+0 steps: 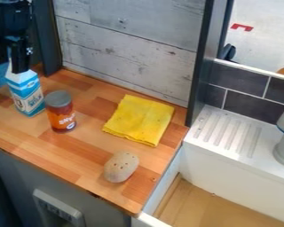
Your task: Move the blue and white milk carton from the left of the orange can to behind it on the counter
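At upper left, the gripper hangs at the milk carton, its jaws' state impossible to tell.

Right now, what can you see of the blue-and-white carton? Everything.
The blue-and-white carton looks like printed card, flat-sided, with lettering on its face. It stands upright on the wooden counter, close beside the grey-topped container; whether those two touch is unclear. The gripper is at its top and hides part of it; I can't tell if it's gripped.
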`<state>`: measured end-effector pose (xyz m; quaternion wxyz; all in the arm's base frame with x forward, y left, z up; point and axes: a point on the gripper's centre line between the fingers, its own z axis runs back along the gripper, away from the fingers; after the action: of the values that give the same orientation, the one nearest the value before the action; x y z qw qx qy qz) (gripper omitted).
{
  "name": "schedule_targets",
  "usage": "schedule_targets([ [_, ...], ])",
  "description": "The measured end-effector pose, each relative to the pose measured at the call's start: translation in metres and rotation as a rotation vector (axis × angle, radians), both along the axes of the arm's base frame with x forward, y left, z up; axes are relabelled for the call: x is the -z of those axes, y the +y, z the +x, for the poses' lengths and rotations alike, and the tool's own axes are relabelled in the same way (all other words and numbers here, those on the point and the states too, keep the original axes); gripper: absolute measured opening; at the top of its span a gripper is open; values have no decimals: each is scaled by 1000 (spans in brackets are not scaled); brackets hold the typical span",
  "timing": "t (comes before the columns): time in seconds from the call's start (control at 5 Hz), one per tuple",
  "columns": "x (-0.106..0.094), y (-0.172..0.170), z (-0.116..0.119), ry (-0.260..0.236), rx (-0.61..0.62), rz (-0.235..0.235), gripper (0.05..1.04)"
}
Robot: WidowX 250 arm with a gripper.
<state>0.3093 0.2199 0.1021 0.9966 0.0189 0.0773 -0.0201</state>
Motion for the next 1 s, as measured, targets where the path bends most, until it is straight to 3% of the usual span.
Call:
schedule_targets([
  [0.6, 17, -6, -4, -11, -56, -33, 1000],
  [1.0, 22, -10, -1, -47, -72, -43, 834],
])
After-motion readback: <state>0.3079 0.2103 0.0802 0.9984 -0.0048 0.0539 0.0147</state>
